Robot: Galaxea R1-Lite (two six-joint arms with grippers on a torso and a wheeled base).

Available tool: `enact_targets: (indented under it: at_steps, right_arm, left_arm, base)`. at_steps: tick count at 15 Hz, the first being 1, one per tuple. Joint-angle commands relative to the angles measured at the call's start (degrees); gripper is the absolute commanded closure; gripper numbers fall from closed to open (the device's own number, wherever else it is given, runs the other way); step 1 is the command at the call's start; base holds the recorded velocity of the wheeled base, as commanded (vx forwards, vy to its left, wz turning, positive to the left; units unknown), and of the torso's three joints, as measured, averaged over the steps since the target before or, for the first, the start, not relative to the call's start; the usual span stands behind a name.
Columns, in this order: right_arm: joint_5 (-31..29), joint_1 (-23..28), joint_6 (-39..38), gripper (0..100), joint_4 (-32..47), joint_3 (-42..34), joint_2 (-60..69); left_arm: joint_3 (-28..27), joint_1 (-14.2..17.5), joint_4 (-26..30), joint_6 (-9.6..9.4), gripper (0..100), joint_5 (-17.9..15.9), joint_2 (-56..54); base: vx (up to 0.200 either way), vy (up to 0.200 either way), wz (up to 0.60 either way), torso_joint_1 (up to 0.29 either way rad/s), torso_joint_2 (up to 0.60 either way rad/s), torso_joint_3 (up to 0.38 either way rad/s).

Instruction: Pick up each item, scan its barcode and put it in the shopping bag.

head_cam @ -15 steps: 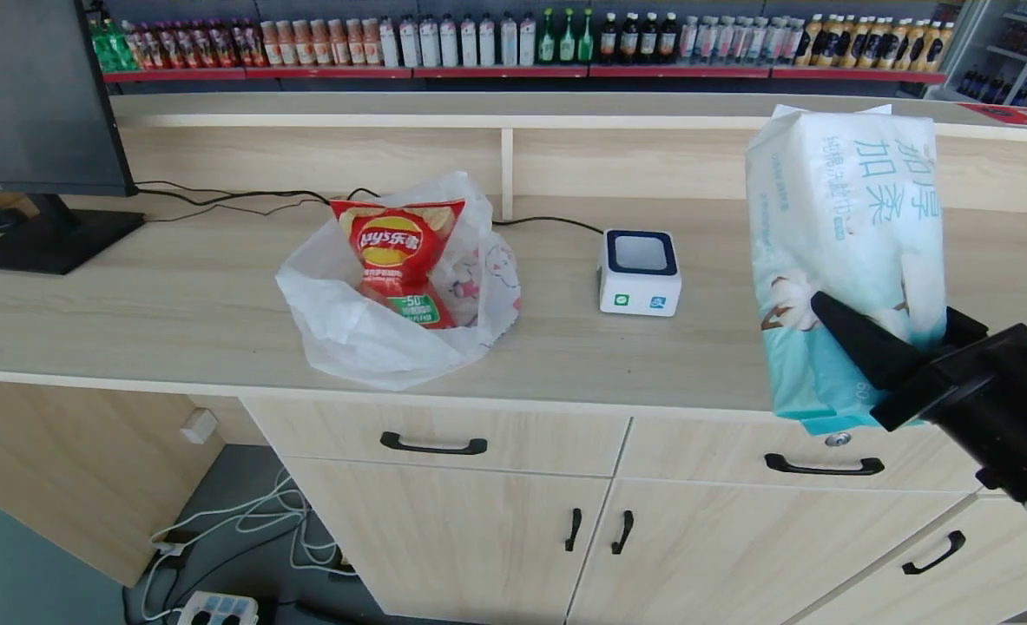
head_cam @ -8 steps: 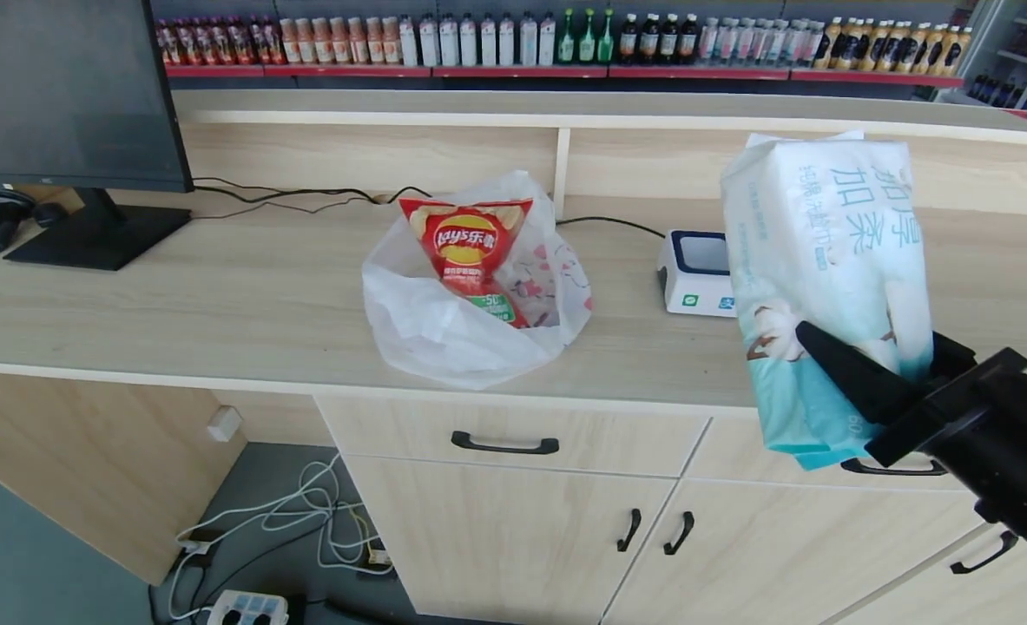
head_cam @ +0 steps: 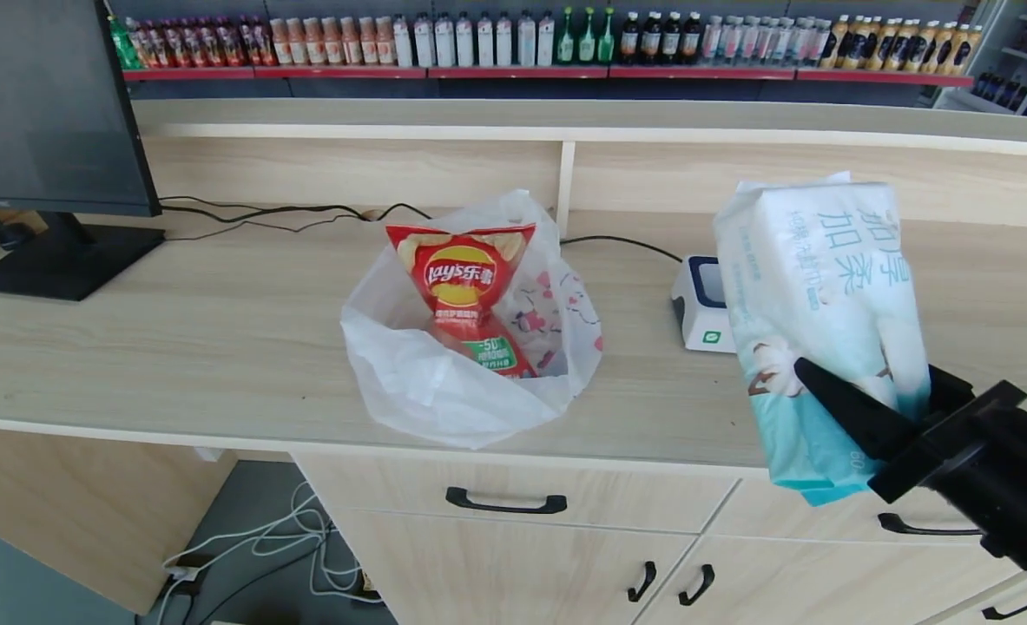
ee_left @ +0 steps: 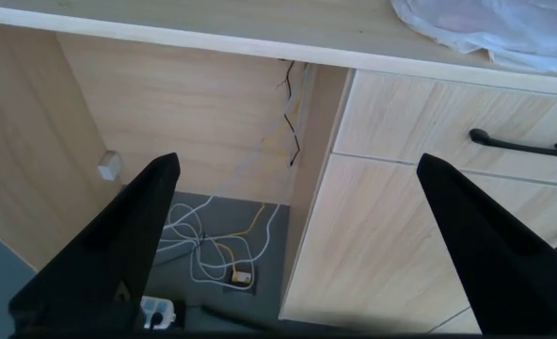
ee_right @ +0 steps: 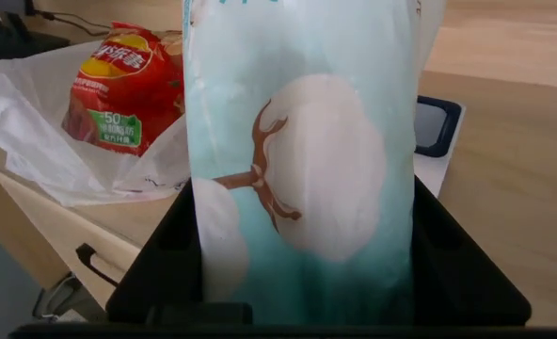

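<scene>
My right gripper (head_cam: 878,408) is shut on the lower part of a white and teal tissue pack (head_cam: 826,321), held upright over the counter's front right edge. The pack (ee_right: 307,160) stands in front of the white scanner (head_cam: 700,304) and hides its right side. Left of the scanner sits the white shopping bag (head_cam: 444,382), its mouth gaping, with a red chip bag (head_cam: 461,278) upright inside. My left gripper (ee_left: 297,245) hangs open just above counter height, in front of the cabinet, holding nothing.
A monitor (head_cam: 44,104) stands at the counter's far left, with cables (head_cam: 261,213) running along the raised back ledge (head_cam: 565,130). Drawers with black handles (head_cam: 504,502) lie under the counter. Loose cords (ee_left: 213,264) cover the floor below.
The head camera has shifted. The right gripper has carried the tissue pack leftward, from clear of the scanner to in front of it. The bag and chips have stayed put.
</scene>
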State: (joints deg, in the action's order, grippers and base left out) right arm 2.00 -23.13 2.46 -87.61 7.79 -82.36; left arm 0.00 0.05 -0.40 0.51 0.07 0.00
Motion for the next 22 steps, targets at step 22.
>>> enact_targets:
  at_steps: [22]
  right_arm:
    - [-16.6,-1.1,-2.7,100,-0.9,18.6,-23.3]
  left_arm:
    - [0.0,0.0,-0.2,0.1,0,0.0,0.0]
  base:
    - [0.0,0.0,0.0,0.0,0.0,0.0]
